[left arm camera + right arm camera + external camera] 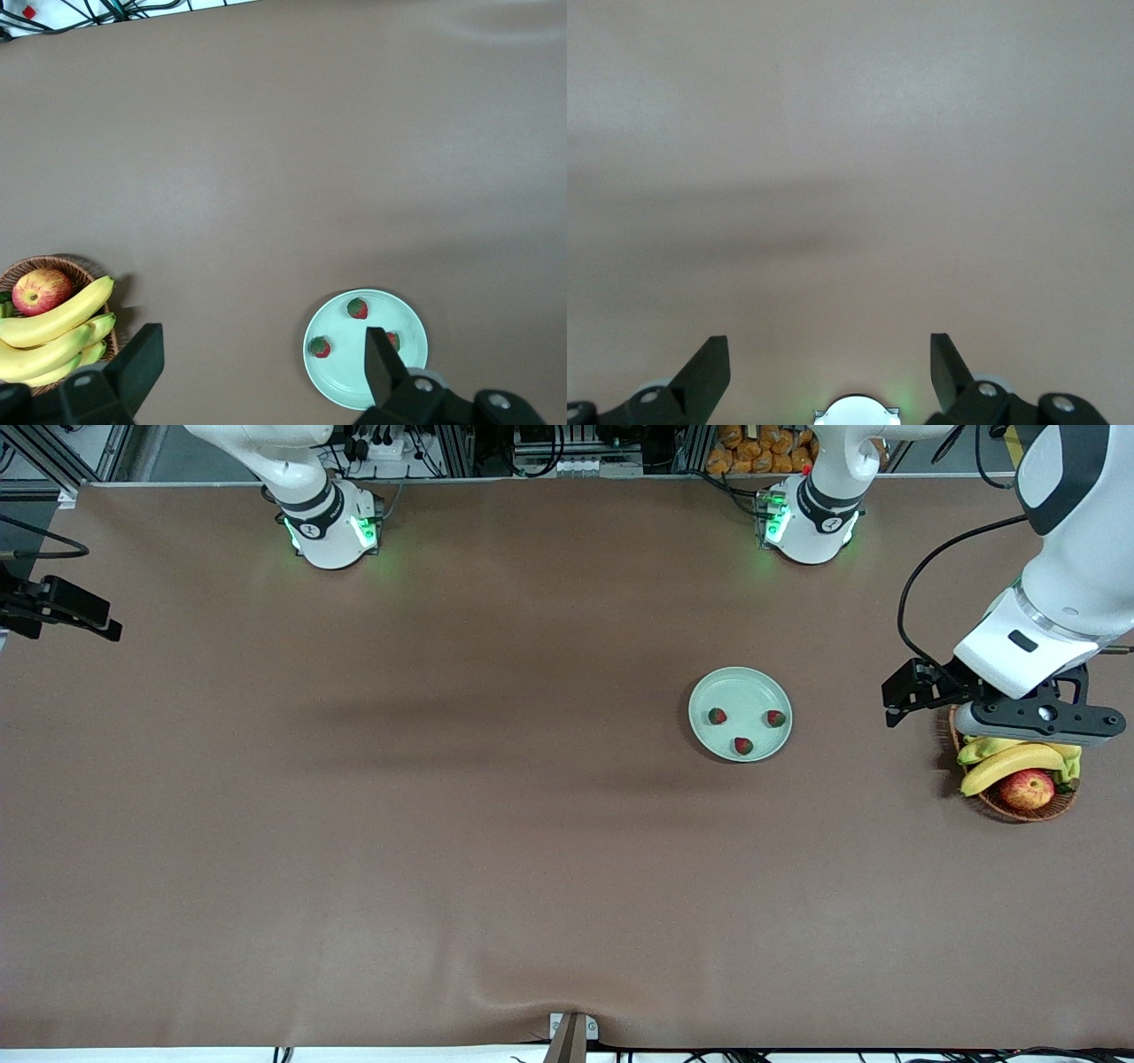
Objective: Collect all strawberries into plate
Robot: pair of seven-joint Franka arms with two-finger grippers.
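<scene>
- One brown table (pixel 354 824) carries everything, and it is the largest thing here.
- Two arms are present. The left gripper (pixel 257 367) hangs high, partly over the basket at the left arm's end of the table, fingers spread wide and holding nothing. The right gripper (pixel 828 367) is also spread wide and empty over bare table at the right arm's end; that arm waits.
- One wicker basket (pixel 1001 806) sits at the left arm's end of the table, well apart from the plate.
- One pale green plate (pixel 709 731) lies between the basket and the middle of the table.
- A bunch of bananas (pixel 1010 762) lies in the basket; the exact count cannot be told.
- One apple (pixel 1028 788) rests in the basket beside the bananas.
- Three strawberries (pixel 743 746) all lie inside the plate, apart from each other; none shows on the bare table.
- Judged from this, the collecting looks finished. The step in hand is likely just pulling clear, and doing it well means keeping the left gripper high and away from the plate and basket, so neither gets knocked.
</scene>
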